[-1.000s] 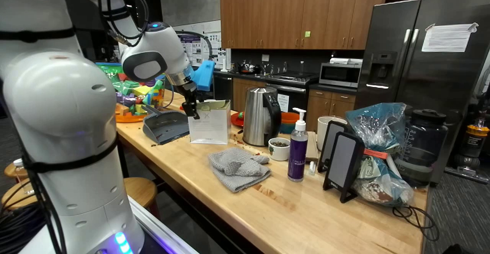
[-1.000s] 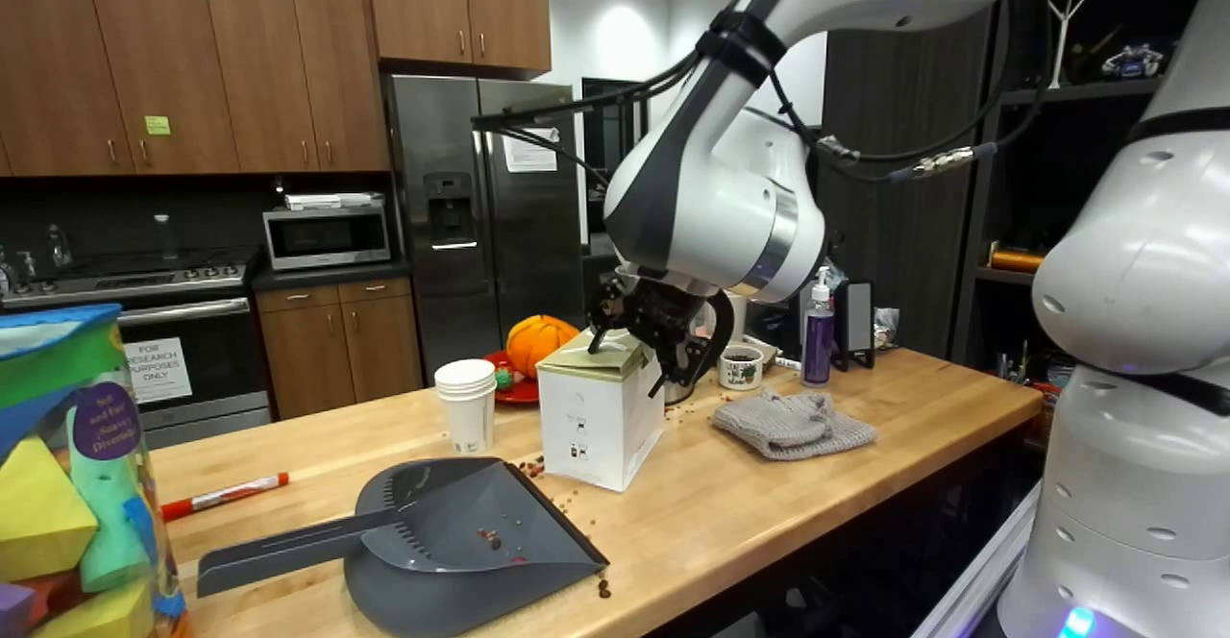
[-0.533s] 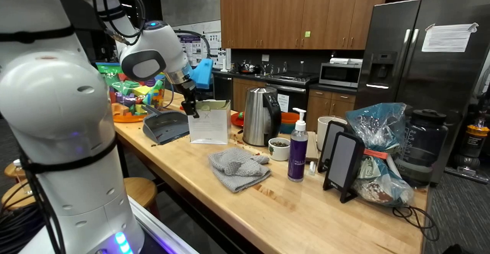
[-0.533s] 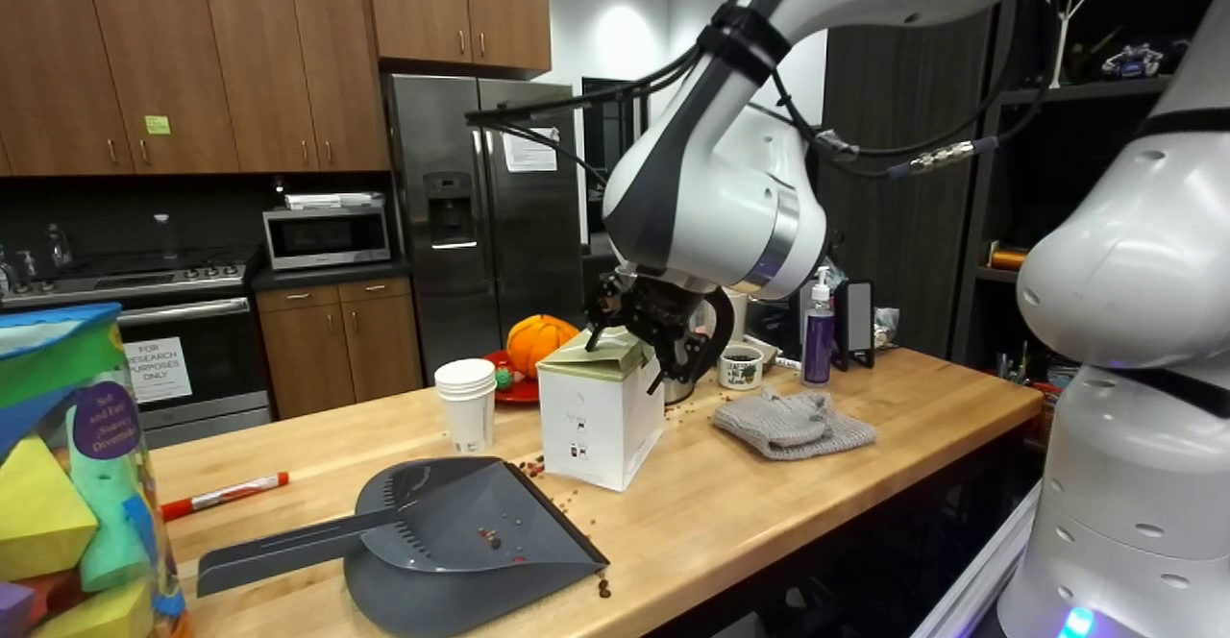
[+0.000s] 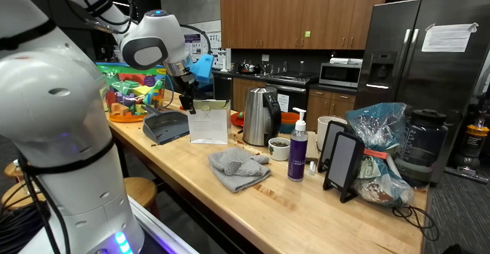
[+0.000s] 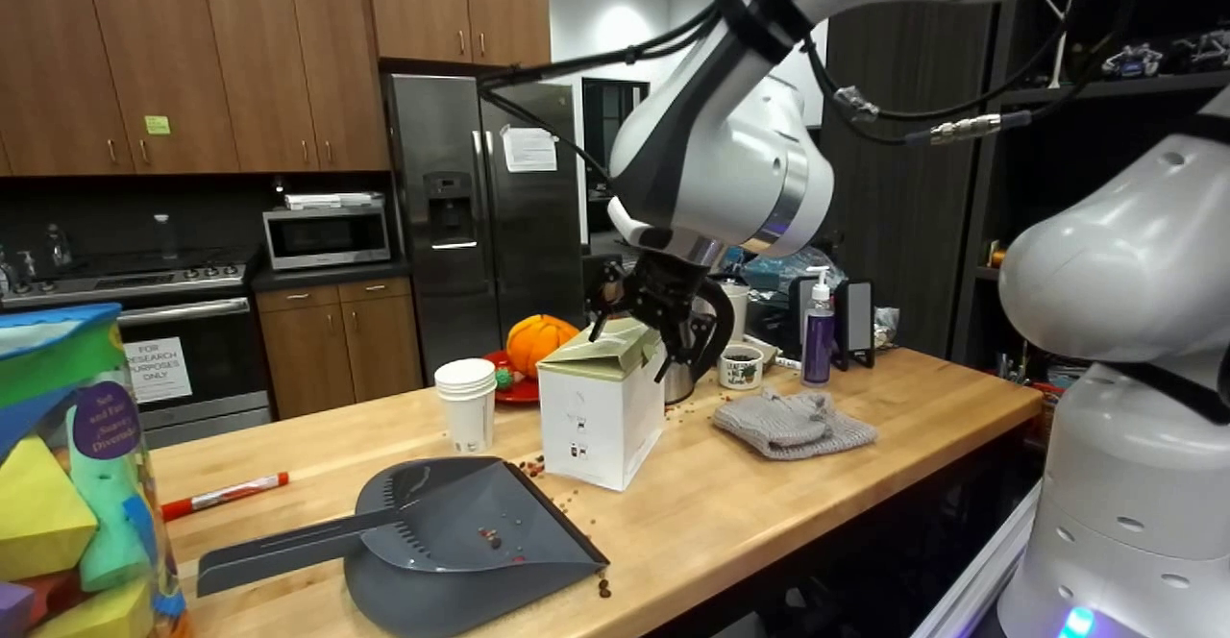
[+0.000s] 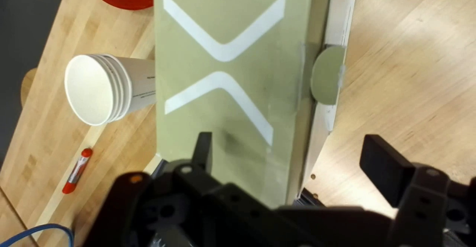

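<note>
A white box (image 6: 581,431) with a pale green lid (image 7: 223,128) stands upright on the wooden table, seen in both exterior views. My gripper (image 7: 288,147) is spread wide with nothing between its fingers. In the wrist view, one finger (image 7: 202,146) hangs above the lid near its corner. The opposite finger (image 7: 385,165) lies past the lid's edge, over bare wood. A rounded green tab (image 7: 329,75) shows along that edge, beside a narrow gap. In an exterior view the gripper (image 6: 630,352) is at lid height; whether it touches the box I cannot tell.
A grey dustpan (image 6: 452,523) with crumbs lies beside the box. Stacked paper cups (image 6: 468,407), a red marker (image 6: 226,496) and a steel kettle (image 5: 257,116) stand or lie nearby. Farther along are a grey cloth (image 5: 239,168), a small bowl (image 5: 278,150) and a purple bottle (image 5: 297,154).
My gripper has risen slightly from the box and hangs a little more upright, while the arm's upper links have swung back. The box and the other objects look unmoved; the fingers stay apart.
</note>
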`<state>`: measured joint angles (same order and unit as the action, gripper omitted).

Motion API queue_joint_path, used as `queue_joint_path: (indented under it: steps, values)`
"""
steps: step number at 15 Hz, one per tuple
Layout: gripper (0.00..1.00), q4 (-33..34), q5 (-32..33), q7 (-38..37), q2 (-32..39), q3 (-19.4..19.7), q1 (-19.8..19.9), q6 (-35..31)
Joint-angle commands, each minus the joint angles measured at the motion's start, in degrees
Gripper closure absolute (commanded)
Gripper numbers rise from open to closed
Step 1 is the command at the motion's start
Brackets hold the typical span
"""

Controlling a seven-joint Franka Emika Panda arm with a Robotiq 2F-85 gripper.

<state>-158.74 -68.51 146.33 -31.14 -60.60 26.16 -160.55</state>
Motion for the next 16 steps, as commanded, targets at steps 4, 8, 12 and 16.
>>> queue_joint_path:
  steps: [4, 8, 12, 16]
  values:
    - [0.00, -1.0, 6.4, -6.3, -20.9, 6.4, -0.9, 19.8]
    - [0.00, -0.1, 5.6, -5.3, -19.2, 5.1, -0.1, 19.1]
    - [0.00, -0.1, 5.6, -5.3, -18.6, 4.5, 0.0, 19.0]
    - [0.00, 0.6, 7.2, -5.2, -17.6, 5.4, 0.2, 22.3]
